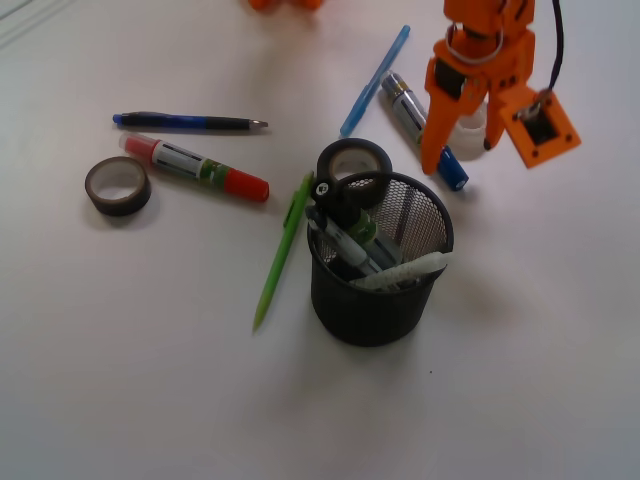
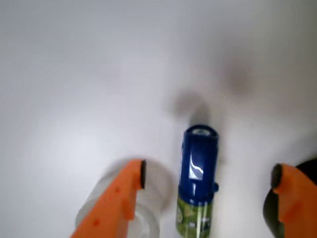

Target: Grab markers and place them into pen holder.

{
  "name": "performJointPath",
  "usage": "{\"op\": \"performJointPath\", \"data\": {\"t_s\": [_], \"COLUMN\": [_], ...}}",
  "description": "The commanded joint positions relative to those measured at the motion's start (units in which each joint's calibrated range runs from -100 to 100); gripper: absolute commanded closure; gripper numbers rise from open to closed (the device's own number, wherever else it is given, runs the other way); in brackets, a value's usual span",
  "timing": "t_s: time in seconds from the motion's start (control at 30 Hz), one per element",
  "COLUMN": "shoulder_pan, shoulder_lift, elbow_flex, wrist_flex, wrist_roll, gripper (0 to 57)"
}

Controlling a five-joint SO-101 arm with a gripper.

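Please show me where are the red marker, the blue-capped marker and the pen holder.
Red marker (image 1: 196,167): front view, on the labelled barrel.
Blue-capped marker (image 2: 199,158): wrist view, on the blue cap.
Pen holder (image 1: 375,300): front view, on the mesh wall.

Wide bare table (image 1: 540,380) right of and in front of the pen holder (image 1: 375,290). Crowded behind it: dark tape roll (image 1: 354,160) touching the rim, blue-capped marker (image 1: 425,130), clear roll (image 1: 468,128), thin blue pen (image 1: 375,80). Green pencil (image 1: 283,250) just left.
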Motion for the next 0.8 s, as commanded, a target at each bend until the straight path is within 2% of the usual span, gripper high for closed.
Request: {"op": "performJointPath", "data": {"t_s": [0.0,0.77], "shoulder_pan": [-0.80,-0.80], "shoulder_lift": [2.22,9.87], "elbow_flex": [-6.11,-6.02], "wrist_flex": [0.33,0.51], "wrist_roll": [0.29,0.29], "gripper": [31.5,32.0]}}
